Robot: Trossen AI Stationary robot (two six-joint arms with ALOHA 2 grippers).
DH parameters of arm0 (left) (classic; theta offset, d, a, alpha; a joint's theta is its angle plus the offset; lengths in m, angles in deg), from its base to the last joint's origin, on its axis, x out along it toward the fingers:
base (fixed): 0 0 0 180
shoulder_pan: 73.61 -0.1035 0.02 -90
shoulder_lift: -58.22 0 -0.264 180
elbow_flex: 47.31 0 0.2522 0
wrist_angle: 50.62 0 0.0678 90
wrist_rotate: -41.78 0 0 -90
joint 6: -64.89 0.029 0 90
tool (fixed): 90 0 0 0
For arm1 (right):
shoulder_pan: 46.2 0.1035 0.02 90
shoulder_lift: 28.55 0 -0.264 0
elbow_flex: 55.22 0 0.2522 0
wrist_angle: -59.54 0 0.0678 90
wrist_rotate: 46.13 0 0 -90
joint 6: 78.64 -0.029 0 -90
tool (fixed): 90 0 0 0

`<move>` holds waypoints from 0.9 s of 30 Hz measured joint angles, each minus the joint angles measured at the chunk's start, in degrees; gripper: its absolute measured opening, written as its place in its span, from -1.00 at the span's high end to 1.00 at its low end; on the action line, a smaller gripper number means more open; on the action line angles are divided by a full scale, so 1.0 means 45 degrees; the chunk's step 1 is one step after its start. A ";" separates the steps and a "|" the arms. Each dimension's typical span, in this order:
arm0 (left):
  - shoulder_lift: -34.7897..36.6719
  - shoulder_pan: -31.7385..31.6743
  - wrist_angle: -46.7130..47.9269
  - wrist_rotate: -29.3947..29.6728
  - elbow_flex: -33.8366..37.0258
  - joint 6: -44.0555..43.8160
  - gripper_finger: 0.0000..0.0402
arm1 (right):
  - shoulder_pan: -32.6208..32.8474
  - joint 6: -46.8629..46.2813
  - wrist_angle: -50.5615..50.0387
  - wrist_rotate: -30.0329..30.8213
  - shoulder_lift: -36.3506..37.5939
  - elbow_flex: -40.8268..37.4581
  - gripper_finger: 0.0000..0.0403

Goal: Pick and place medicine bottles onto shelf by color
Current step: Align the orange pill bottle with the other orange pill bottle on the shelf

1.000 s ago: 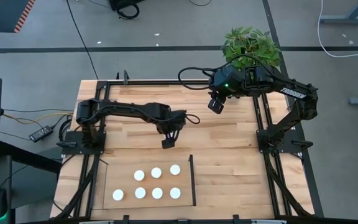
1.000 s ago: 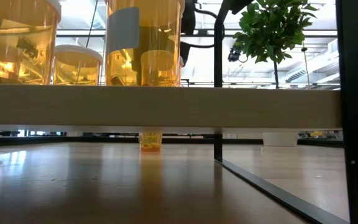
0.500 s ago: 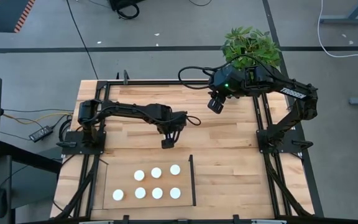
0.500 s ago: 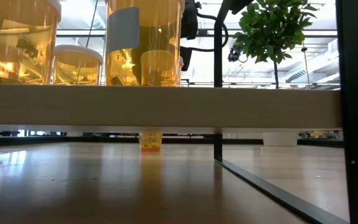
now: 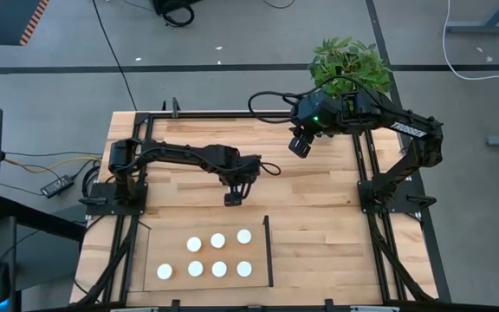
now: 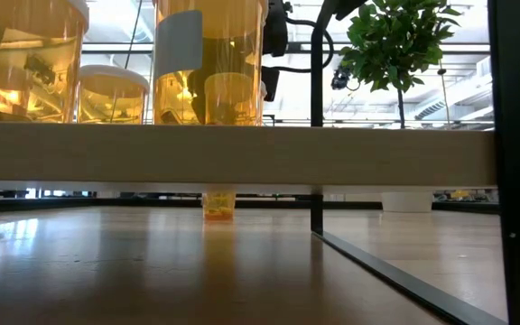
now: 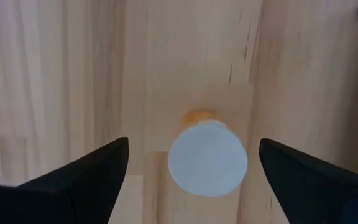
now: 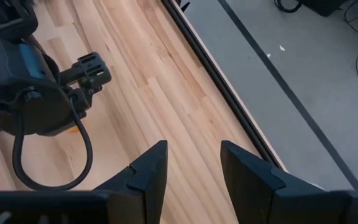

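Medicine bottle stands between the spread left claw, at the worktop's twelve o'clock of the shelf; closing on it seems next.

1 green potted plant is placed at the table's far right corner. 1 black power strip with cables is laid on the grey floor beside the plank tabletop.

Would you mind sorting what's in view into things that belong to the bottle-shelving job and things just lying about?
Job:
medicine bottles
loose bottle under the open left gripper
shelf

Lying about:
plant
right gripper, waiting open
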 joint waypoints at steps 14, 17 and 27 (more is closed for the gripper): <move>-0.0007 0.0001 0.0026 -0.0685 0.0000 0.0063 -0.78 | 0.0002 -0.0182 0.0000 0.0003 0.0000 0.0000 0.22; -0.0111 0.0005 0.0025 -0.0685 0.0000 0.0053 -0.78 | -0.0003 -0.0182 0.0005 0.0003 0.0000 0.0000 0.22; -0.0607 0.0009 -0.0028 -0.0685 0.0000 -0.0014 -0.78 | 0.0002 -0.0205 0.0034 0.0003 0.0000 0.0000 0.22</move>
